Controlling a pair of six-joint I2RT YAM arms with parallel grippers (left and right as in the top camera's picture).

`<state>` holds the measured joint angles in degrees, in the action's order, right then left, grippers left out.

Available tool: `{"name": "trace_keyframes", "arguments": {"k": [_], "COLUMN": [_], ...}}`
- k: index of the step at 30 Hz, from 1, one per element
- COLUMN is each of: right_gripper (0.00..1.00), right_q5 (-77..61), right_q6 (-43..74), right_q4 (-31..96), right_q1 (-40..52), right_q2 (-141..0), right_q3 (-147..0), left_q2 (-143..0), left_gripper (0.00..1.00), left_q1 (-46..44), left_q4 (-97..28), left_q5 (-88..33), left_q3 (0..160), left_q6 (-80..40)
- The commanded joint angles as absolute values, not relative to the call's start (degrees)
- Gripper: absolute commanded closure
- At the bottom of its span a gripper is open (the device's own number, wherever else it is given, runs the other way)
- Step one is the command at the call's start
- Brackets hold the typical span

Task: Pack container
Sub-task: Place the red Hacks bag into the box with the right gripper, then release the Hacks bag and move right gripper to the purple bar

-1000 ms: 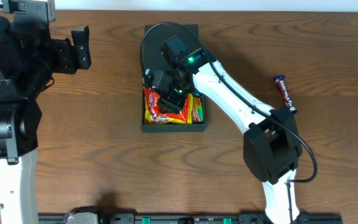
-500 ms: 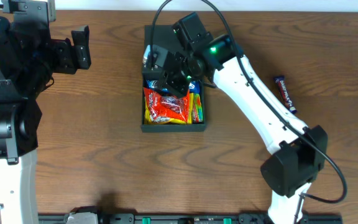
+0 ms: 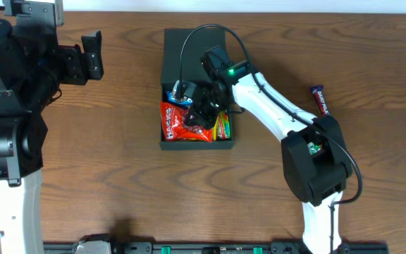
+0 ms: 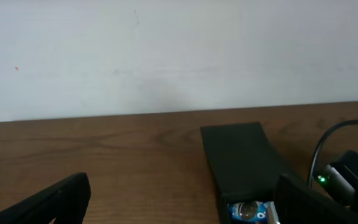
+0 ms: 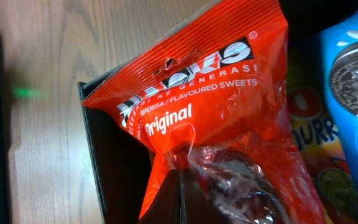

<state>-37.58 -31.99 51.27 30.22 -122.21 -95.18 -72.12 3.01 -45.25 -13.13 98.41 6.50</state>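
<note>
Right gripper (image 5: 180,193) has just shut over the red packet (image 5: 204,93).
The container (image 3: 196,146) sits mid-counter; jaws that were apart a second ago are now together against the packet's film, though I cannot tell if a fold is caught. I judge it is re-seating that packet. Beyond, the lid (image 3: 189,42) lies open toward the far edge; my left gripper (image 3: 92,54) idles spread wide, far-left.

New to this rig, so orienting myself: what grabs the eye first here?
A bright red foil snack packet fills the right wrist view, pinched by the right gripper inside the dark, shallow cardboard container at the table's centre. A dark-wrapped chocolate bar lies alone on the wooden table, right of the container in the overhead view.
</note>
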Motion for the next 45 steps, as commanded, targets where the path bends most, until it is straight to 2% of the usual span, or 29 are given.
{"name": "trace_keyframes", "arguments": {"k": [1,9,24,29,34,37,45], "right_gripper": [0.99,0.99,0.99,0.99,0.99,0.99,0.99], "right_q5": [-37.4,-51.4,-43.8,-44.0,-50.5,-45.8,-18.6], "right_q6": [-32.7,-32.9,-32.8,-32.1,-30.5,-30.4,-25.8], "right_q4": [51.6,56.1,48.2,47.8,53.6,56.9,65.8], "right_q1": [30.1,28.7,28.9,28.8,26.7,21.4,3.7], "right_q2": [-123.8,-121.4,-126.4,-126.4,-122.4,-117.5,-115.1], "right_q3": [-94.1,-103.7,-93.1,-94.1,-103.7,-108.0,-106.8], "left_q2": [-72.3,-72.3,-72.3,-72.3,-72.3,-72.3,-72.7], "left_gripper": [0.05,0.05,0.05,0.05,0.05,0.05,0.05], "left_q1": [3.4,3.4,3.4,3.4,3.4,3.4,3.4], "left_q4": [-45.5,-45.5,-45.8,-45.9,-45.9,-46.2,-47.0], "left_q5": [-12.9,-13.0,-13.0,-13.1,-13.1,-13.1,-13.8], "left_q3": [99.6,99.6,99.6,99.6,99.6,99.6,99.6], "left_q6": [7.7,7.7,7.7,7.7,7.7,7.7,7.7]}}
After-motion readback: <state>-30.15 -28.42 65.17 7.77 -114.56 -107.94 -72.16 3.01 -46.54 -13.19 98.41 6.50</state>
